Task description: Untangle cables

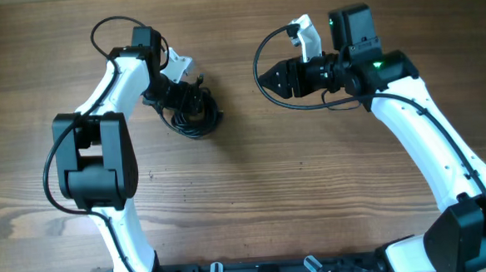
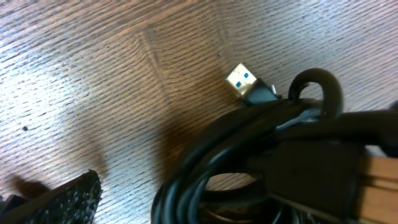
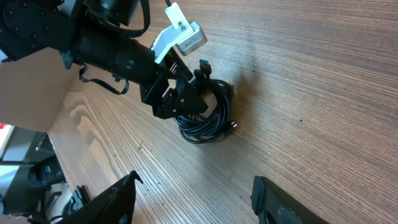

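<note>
Wood table [image 1: 254, 194], cables [image 1: 196, 122] in one clump. My left gripper [image 1: 189, 99] is spread wide over it. My right gripper [image 1: 267, 79] is open too, well apart.

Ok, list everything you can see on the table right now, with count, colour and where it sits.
cables: one tangled clump, cord count unclear, black, on the left side of the table
USB plug: one, metal with blue insert, sticking out of the clump
table: one, brown wood, under everything
left arm: one, white and black, jaws open over the clump
right arm: one, white and black, jaws open and empty, apart from the clump
</note>
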`<action>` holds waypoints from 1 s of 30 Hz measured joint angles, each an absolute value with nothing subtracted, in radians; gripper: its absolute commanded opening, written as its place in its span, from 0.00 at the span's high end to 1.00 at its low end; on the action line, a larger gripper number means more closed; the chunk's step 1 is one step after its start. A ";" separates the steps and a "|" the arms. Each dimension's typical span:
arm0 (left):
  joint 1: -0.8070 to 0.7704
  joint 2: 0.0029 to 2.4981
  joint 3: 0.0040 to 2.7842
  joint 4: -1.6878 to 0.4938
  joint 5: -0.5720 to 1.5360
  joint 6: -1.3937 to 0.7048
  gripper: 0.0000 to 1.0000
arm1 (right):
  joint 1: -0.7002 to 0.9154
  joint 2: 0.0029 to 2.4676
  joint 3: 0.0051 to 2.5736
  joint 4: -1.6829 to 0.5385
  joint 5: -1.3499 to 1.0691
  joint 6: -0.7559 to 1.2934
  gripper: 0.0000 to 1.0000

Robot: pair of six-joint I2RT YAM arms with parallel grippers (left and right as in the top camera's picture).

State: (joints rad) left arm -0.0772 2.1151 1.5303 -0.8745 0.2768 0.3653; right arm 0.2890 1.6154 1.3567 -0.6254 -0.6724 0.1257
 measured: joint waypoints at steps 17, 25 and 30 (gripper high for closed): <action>-0.078 2.109 1.463 -0.691 0.306 0.373 0.05 | 0.289 1.615 1.357 -0.633 -0.669 0.126 0.38; -0.083 2.109 1.458 -0.700 0.250 0.378 0.30 | 0.289 1.615 1.357 -0.633 -0.657 0.126 0.38; -0.083 2.090 1.415 -0.663 0.241 0.308 0.73 | 0.289 1.615 1.357 -0.640 -0.653 0.126 0.38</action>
